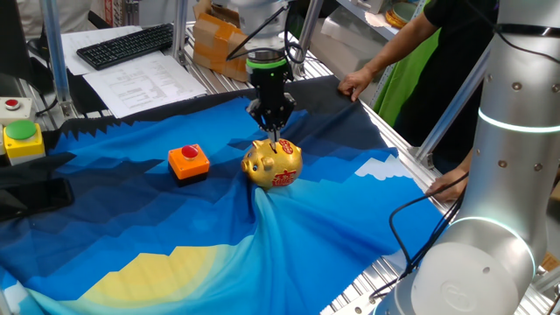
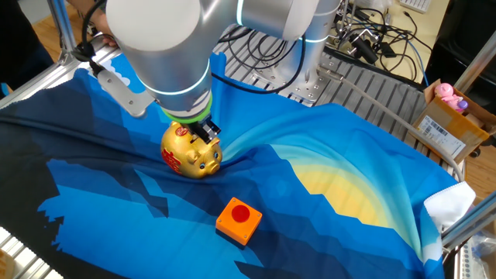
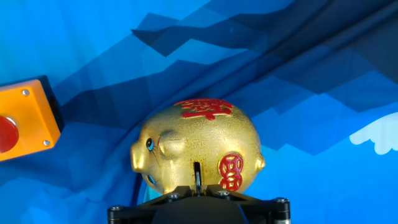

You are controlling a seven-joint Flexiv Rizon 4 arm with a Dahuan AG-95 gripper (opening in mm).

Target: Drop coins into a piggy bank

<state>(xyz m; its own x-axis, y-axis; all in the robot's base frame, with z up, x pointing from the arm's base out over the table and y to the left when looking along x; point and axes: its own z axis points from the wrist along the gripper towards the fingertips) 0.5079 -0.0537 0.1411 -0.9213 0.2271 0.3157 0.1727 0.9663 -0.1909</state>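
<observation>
My gripper point(image 1: 276, 131) hung directly over the back of the piggy bank point(image 1: 272, 164), fingertips close together just above it. Whether they pinched a coin I could not tell; no red token was clearly visible between them. Judged step: insertion at the slot. The hand view showed a thin dark vertical piece at the pig's back, near the slot. Next move, as I judged it, called for fine alignment with the slot before letting go. The bank was glossy gold, rounded and hard, with red embossed markings, sitting on rumpled blue cloth point(image 1: 131, 219). An orange block point(image 1: 189, 162) stood well apart.
</observation>
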